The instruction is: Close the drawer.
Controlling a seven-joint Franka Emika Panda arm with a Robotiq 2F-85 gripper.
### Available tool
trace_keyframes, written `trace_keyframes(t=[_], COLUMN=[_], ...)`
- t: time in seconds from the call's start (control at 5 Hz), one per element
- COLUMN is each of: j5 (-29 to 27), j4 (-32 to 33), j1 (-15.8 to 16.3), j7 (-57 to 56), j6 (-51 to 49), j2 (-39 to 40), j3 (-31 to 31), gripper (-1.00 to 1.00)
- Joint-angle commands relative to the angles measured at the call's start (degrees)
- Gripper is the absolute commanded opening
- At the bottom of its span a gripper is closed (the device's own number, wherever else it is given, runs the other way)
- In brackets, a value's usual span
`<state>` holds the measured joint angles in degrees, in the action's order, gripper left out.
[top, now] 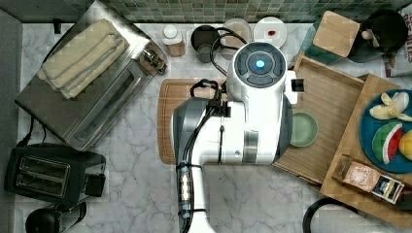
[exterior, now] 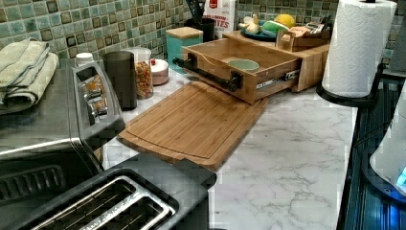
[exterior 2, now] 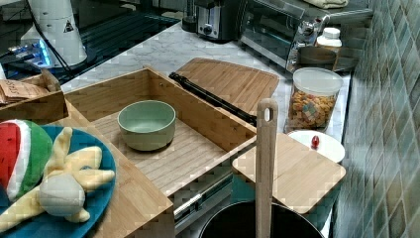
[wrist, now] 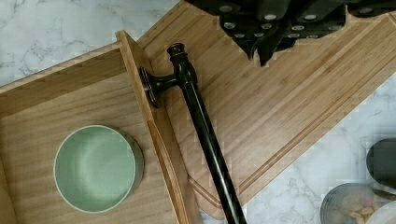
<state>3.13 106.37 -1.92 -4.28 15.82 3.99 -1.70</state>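
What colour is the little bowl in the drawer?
Pale green bowl, clearest in the right view.

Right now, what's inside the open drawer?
The drawer holds one pale green bowl, upright on the slatted floor and, as far as the wrist view shows, empty. The drawer's rear end, under the wooden top, is hidden.

Light bamboo-wood drawer with grained slats, glossy dark metal bar handle, matt pale-green bowl, polished white marble counter

Even, bright indoor light, soft shadows, blocky compression blur, mild glare on the marble counter.
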Motion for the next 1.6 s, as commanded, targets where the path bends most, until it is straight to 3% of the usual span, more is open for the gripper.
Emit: trace_keyframes(t=[0.2,0.4,0.6,1.0,1.4,1.6], j5=[0.37,-1.21,3.83,4.17,5.48,6.13], j4=[-0.02,1.66,7.53,4.12,5.44,0.28], j1=[-0.26,-0.81,0.21,0.26,1.16,0.64], j7=[0.00,-4.53,-3.28,-5.45,-4.11,-10.07], j6=[0.03,4.86,16.26,17.57,24.95,19.98], j2=[0.02,1.04,0.99,6.45,8.08,11.46], j3=[-0.26,-0.54,0.12,0.57,0.26,0.37], gripper=[-1.00,-1.00,-1.00,-1.00,-1.00,-1.00])
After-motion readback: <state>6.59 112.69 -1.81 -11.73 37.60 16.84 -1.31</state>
